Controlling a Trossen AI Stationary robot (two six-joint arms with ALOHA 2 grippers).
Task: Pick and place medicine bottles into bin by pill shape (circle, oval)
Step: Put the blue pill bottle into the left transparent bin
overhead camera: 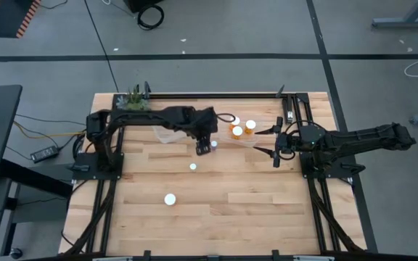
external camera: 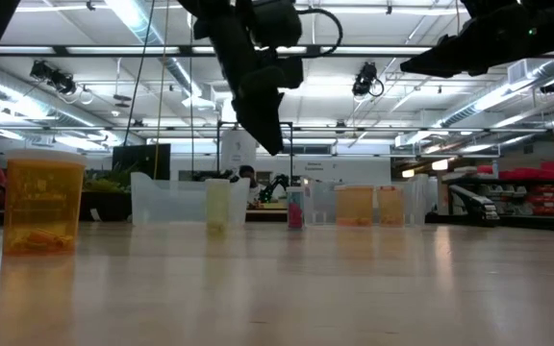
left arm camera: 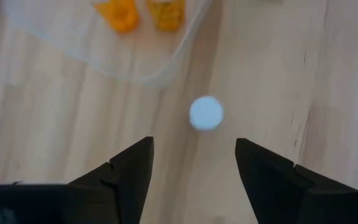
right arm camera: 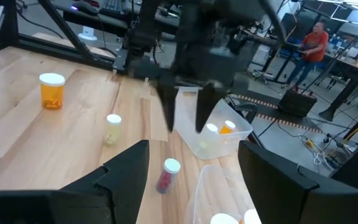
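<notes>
Now the left end effector point(overhead camera: 204, 148), fingers spread, hovers over a white-capped medicine bottle point(left arm camera: 206, 113) on the desk point(overhead camera: 252, 196); next it must descend and pinch it.

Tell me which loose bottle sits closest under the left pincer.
The red-filled slim bottle, directly beneath the open left pincer; the pale bottle and orange bottle stand farther off.

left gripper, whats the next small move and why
Probably lower straight down. The left gripper is open above the white-capped bottle, which stands upright beside the clear bin, roughly centred ahead of the fingers. It looks untouched, so descend around the cap before closing.
</notes>
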